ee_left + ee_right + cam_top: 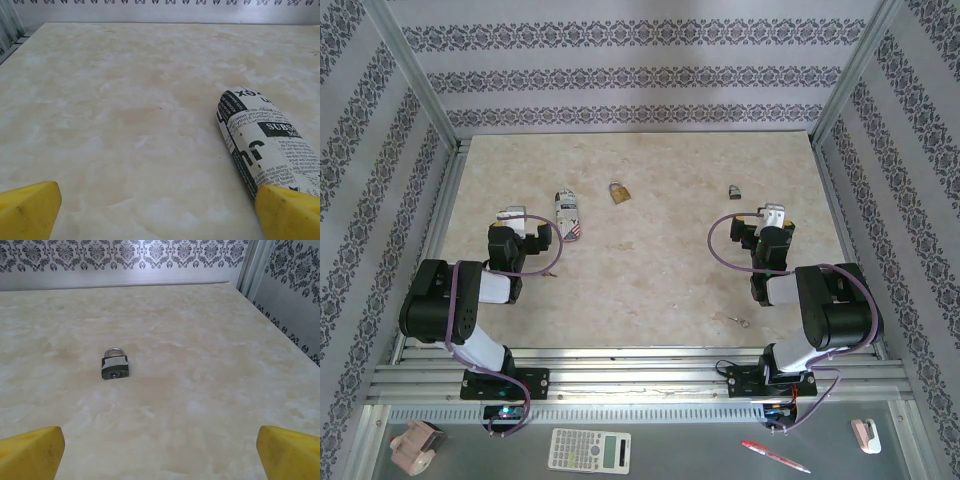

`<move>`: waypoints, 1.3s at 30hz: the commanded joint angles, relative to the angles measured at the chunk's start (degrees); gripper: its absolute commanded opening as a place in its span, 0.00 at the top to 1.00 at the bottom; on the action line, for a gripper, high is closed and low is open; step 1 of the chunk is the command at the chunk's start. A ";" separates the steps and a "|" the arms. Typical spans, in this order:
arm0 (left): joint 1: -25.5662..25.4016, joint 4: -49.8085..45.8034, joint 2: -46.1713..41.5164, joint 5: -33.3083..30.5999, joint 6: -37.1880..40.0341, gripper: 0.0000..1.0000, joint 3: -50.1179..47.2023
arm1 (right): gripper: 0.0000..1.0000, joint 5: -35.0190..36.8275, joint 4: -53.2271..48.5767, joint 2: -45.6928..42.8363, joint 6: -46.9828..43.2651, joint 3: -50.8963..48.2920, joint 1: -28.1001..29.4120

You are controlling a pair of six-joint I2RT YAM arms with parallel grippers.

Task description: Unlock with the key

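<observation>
both my left gripper (512, 213) and right gripper (775, 212) are wide open, holding nothing. the key (738, 320) lies flat near the table's (640, 270) front edge, close to the right arm (825, 310). it's thin, so i could scrape past it or push it off the edge.

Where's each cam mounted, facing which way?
Top external: above and behind the bases, looking down on the table; left arm and right arm show.
Left wrist: low, facing the far wall; yellow left pincer, printed roll ahead.
Right wrist: same heading; yellow right pincer, dark-grey padlock ahead.
Shared: top view also holds roll and padlock.
</observation>
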 commanded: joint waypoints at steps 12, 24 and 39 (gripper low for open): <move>-0.13 -0.79 -0.30 -0.69 0.89 0.01 0.87 | 0.02 0.21 0.96 0.08 -0.17 0.66 0.42; -0.09 -0.88 -0.30 -0.73 0.95 0.01 0.96 | 0.02 -0.49 0.96 0.00 0.28 0.53 -0.15; -0.14 -1.01 -0.34 -0.77 0.95 0.01 1.00 | 0.02 -0.49 1.13 0.00 0.27 0.44 -0.15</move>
